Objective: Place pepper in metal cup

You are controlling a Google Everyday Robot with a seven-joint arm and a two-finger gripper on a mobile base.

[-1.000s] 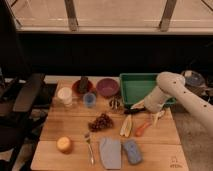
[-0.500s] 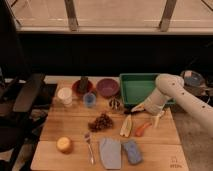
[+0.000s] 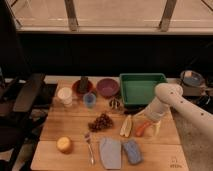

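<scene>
**A:** Where is the pepper?

**B:** The pepper [image 3: 142,128] lies on the table [image 3: 75,131], just in front of the green tray [image 3: 142,88]. The gripper [image 3: 148,123] is low over it. It is apart, not clamped on the pepper.

**A:** And the metal cup?

**B:** The metal cup [image 3: 115,103] stands at the tray's front-left corner.

**A:** What could go wrong?

**B:** I'd say the banana wedge [image 3: 126,126] lies close enough to the pepper to get nudged or pinched with it. The cup's mouth is small, so a long, curved pepper could catch the rim and tip the cup. It could also drop onto the grapes [image 3: 101,121] further left.

**A:** Counts?

**B:** One pepper and one wedge. Three cups: metal, blue cup [image 3: 89,100] and white cup [image 3: 65,95]. Two bowls, one tray.
</scene>
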